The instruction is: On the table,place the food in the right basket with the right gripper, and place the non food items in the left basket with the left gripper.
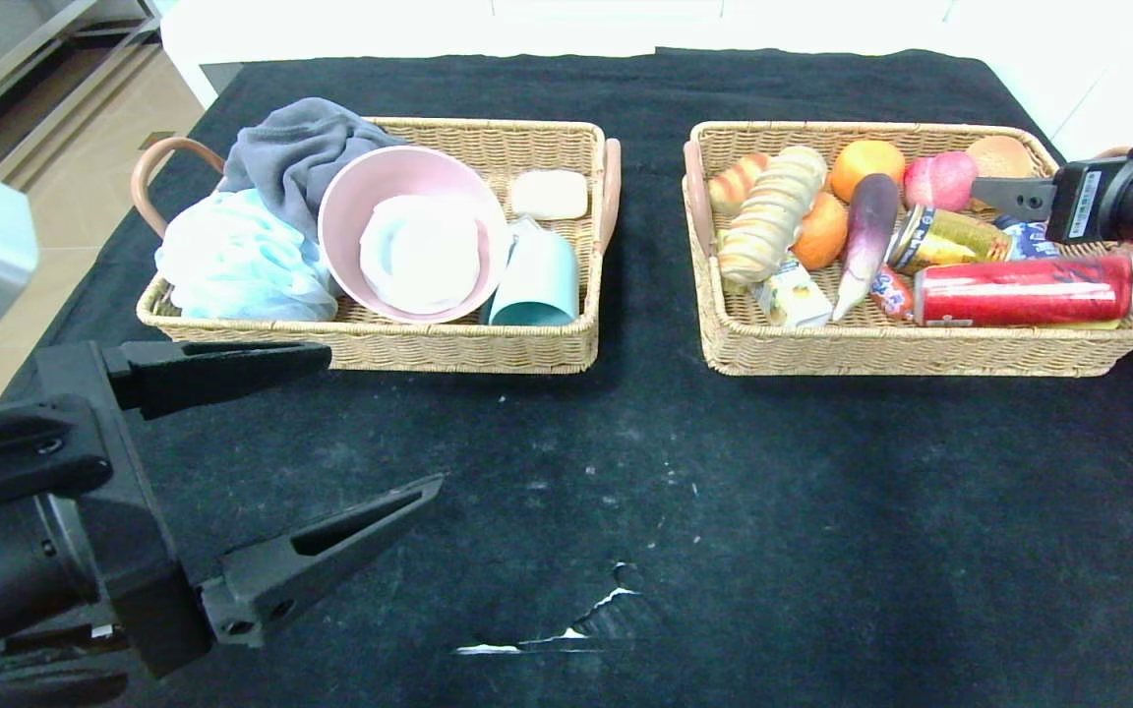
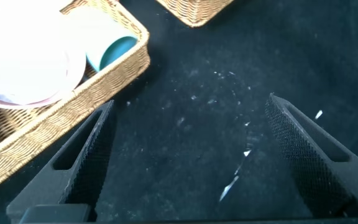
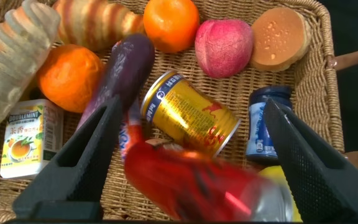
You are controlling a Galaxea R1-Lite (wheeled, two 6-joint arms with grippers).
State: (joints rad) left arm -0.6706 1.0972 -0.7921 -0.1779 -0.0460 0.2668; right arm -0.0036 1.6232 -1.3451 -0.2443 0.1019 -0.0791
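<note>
The right basket point(image 1: 921, 356) holds food: a striped bread roll point(image 1: 771, 211), oranges point(image 1: 865, 160), a purple eggplant point(image 1: 867, 236), a gold can point(image 1: 945, 239) and a red can point(image 1: 1024, 290) lying along its front wall. My right gripper point(image 1: 1009, 197) hovers open over this basket; in the right wrist view point(image 3: 191, 102) the red can point(image 3: 197, 183) lies loose below the spread fingers. The left basket point(image 1: 448, 349) holds a grey cloth point(image 1: 286, 147), a pink bowl point(image 1: 414, 231), a teal cup point(image 1: 535, 280) and a soap bar point(image 1: 549, 194). My left gripper point(image 1: 385, 418) is open and empty above the black cloth.
The black tablecloth point(image 1: 724, 511) has a small white tear point(image 1: 566, 634) near the front. A pink apple point(image 3: 224, 46), a bun point(image 3: 281, 38), a blue tub point(image 3: 267, 124) and a gum box point(image 3: 23, 140) also lie in the right basket. The table's right edge is near my right arm.
</note>
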